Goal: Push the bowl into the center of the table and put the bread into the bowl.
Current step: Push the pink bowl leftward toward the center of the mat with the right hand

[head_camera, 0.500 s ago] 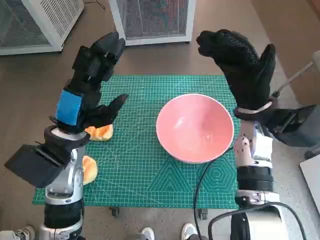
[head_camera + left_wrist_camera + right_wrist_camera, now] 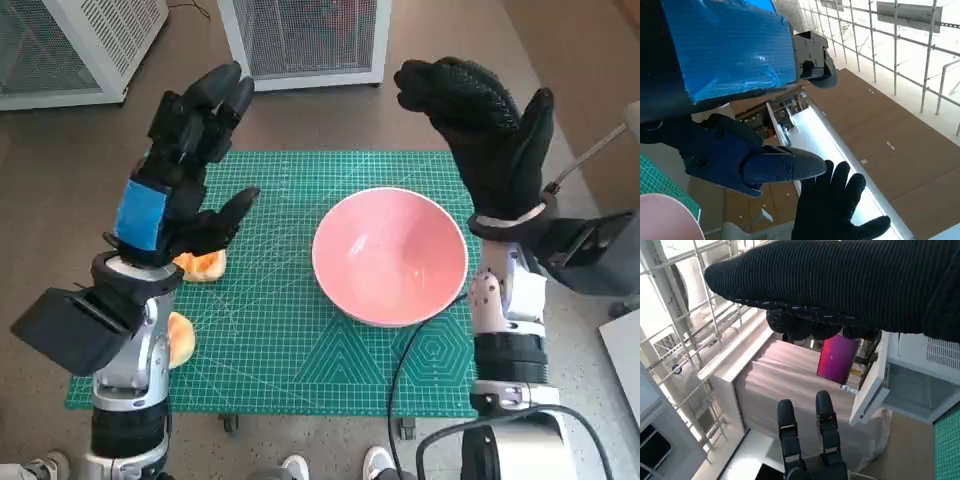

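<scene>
- The pink bowl [image 2: 390,256] sits on the green mat [image 2: 280,340], slightly right of its middle; two pieces of bread [image 2: 200,265] lie near the mat's left edge, one partly hidden by the left forearm.
- Both hands are raised, fingers spread, holding nothing: left hand [image 2: 185,165], right hand [image 2: 480,130].
- The right hand should probably drop beside the bowl's right rim and nudge gently leftward.
- A black cable [image 2: 405,360] runs under the bowl's near edge and could snag.
</scene>
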